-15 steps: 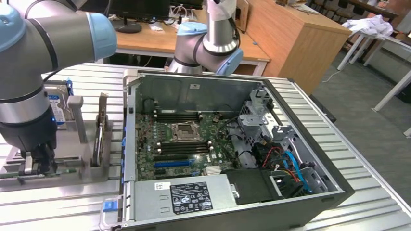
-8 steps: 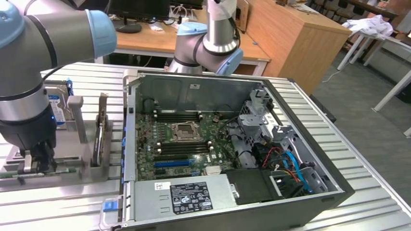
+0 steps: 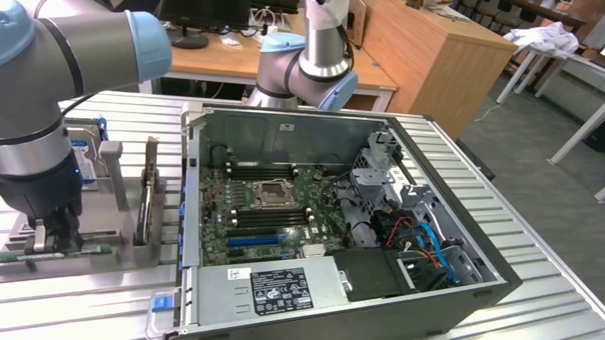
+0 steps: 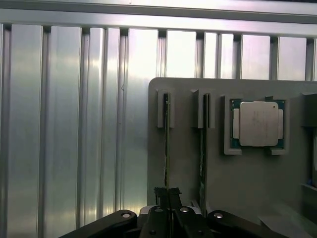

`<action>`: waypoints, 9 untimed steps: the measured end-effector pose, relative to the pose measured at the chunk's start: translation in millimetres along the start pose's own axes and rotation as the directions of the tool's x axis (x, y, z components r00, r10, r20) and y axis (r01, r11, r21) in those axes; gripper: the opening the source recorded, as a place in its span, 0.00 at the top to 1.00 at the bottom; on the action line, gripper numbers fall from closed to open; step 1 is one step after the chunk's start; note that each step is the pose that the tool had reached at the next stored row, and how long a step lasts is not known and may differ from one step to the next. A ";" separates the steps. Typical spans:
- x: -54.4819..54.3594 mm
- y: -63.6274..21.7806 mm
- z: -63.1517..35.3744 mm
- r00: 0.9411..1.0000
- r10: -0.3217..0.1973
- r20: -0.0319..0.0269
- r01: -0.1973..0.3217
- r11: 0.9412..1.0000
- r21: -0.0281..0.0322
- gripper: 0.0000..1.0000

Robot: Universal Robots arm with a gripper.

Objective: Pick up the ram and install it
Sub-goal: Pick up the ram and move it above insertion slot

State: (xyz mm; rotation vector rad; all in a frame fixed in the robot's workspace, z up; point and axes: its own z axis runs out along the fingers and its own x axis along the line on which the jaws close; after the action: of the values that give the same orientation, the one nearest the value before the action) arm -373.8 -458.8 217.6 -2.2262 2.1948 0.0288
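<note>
Though the arm's blue-capped joints crowd the exterior view's left, the tool [image 3: 52, 237] can be seen low in the lower left of that frame, pointing straight down into a grey holder [image 3: 104, 273] that sits on the ribbed metal table [image 3: 529, 234]. Under it runs the ram [image 3: 95, 250], a thin green strip standing on edge in the holder, with its long axis running across the frame from the left edge toward the open computer case [image 3: 492, 283]. The tool's dark fingers straddle the strip close to its middle. A blue-labelled hard drive [image 3: 87, 152] stands upright behind the tool, in the middle left of the frame. The motherboard [image 3: 274, 212], with its black memory slots [image 3: 269, 170], lies well apart toward the centre. In the wrist view the tool [image 4: 168, 194] is drawn narrow, its tips meeting on the thin upper edge of the ram [image 4: 167, 144], so it appears pinched on the stick. The stick sits seated in its slot in the holder [image 4: 183, 163]. Its long axis runs straight away from the tool, and the grip falls at about mid-length. A second stick [image 4: 203, 144] stands parallel just beside it, between the ram and the square CPU chip [image 4: 258, 124]. The table [image 4: 64, 124] shows on the ram's other side.
</note>
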 end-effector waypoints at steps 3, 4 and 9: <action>-0.1 0.0 -3.4 1.000 0.000 0.000 0.000 1.000 0.000 0.89; -0.1 0.0 -4.5 1.000 0.000 0.000 0.000 1.000 0.000 0.89; -0.2 -0.1 -9.2 1.000 0.000 0.000 0.000 1.000 0.000 0.89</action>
State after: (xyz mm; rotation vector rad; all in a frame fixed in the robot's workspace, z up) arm -373.8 -458.7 226.8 -2.2259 2.1945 0.0292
